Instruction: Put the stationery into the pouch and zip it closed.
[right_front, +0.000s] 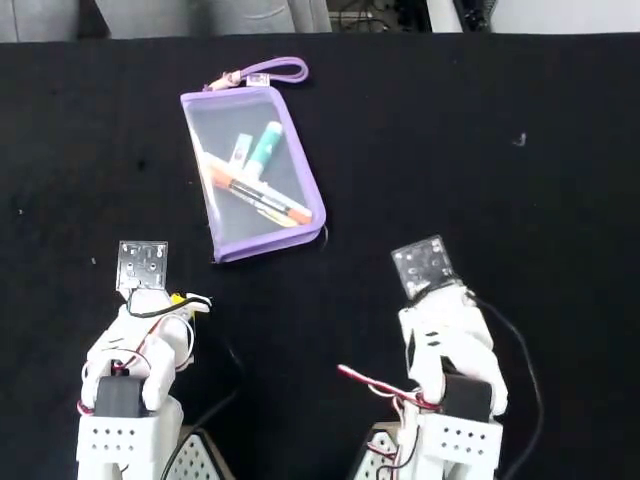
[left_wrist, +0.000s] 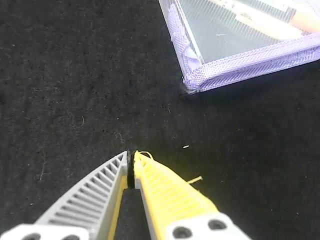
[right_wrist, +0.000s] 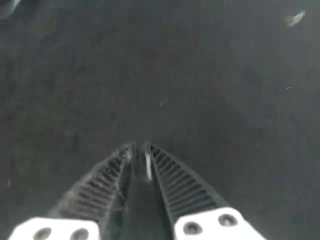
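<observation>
The left pincer (left_wrist: 132, 161) is keeping its tips together and holding nothing, over the black tabletop (right_front: 480, 150) near one corner of the pouch (right_front: 270, 242). The right pincer (right_wrist: 141, 150) is also closed on nothing. The one pouch is lying with its long axis running away from the arms, a little slanted, with its strap loop (right_front: 285, 70) pointing to the far side. Inside it are lying, as far as I can count, four pieces: an orange pen (right_front: 255, 197), a yellow-tipped pen, a green tube (right_front: 265, 147) and a small white piece (right_front: 240, 150).

The pouch (left_wrist: 241, 42) runs off the left wrist view's edge.
</observation>
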